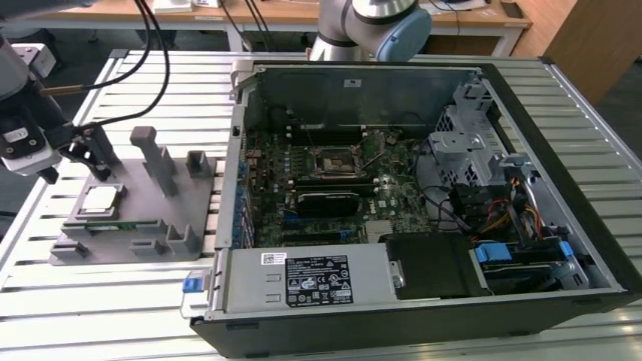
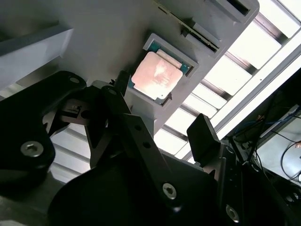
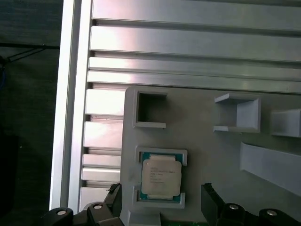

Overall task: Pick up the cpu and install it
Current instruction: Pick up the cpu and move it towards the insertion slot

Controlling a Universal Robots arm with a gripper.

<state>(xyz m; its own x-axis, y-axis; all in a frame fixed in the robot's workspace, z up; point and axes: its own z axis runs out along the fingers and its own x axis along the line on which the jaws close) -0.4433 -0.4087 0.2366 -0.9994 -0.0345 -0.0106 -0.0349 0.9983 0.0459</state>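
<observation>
The cpu [image 1: 98, 199] is a small square chip with a pale metal top. It lies flat in a recess of the grey plastic fixture [image 1: 150, 226] on the slatted table, at the exterior view's left. My gripper [image 1: 89, 162] hangs just above it. In both wrist views the cpu [image 2: 156, 75] [image 3: 161, 177] lies in line with the gap between my two black fingers [image 2: 127, 122]. The gripper [image 3: 161, 200] is open and holds nothing. The square socket [image 1: 336, 162] sits on the motherboard inside the open computer case.
The fixture has upright grey posts [image 1: 150, 154] beside the cpu recess and a green memory stick [image 1: 113, 224] along its near side. The open black computer case [image 1: 561, 188] takes up the exterior view's right. Cables [image 1: 150, 45] hang from the arm.
</observation>
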